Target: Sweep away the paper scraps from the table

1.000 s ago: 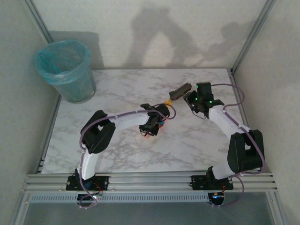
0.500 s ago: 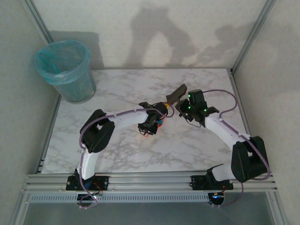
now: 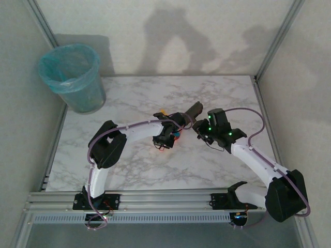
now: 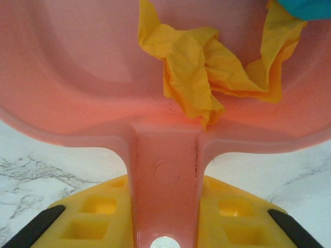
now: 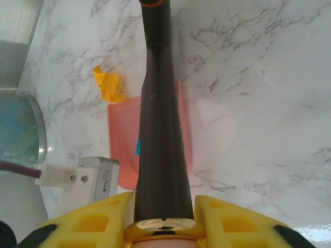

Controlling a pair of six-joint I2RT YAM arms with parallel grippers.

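Observation:
My left gripper [image 4: 164, 206] is shut on the handle of a pink dustpan [image 4: 77, 77]. Crumpled orange-yellow paper scraps [image 4: 201, 62] lie in the pan, with a cyan one [image 4: 305, 8] at its top right edge. My right gripper [image 5: 163, 217] is shut on a dark brush [image 5: 160, 129], which reaches out over the dustpan [image 5: 121, 150]. One orange-yellow scrap [image 5: 107, 83] lies on the table [image 5: 248, 62] just beyond the pan's lip. From above, both grippers meet mid-table: the left gripper [image 3: 173, 129], the right gripper [image 3: 204, 126], the brush [image 3: 194, 109] and that loose scrap [image 3: 163, 112].
A blue-lined bin [image 3: 72, 77] stands on the table's far left corner. Aluminium rails [image 3: 155, 199] run along the near edge by the arm bases. Bare marble table [image 3: 217, 165] stretches around both arms.
My right arm has swung left and nearer, bringing the brush against the left gripper. The loose orange-yellow scrap has shifted left, past the dustpan's far side. The left arm has stayed put.

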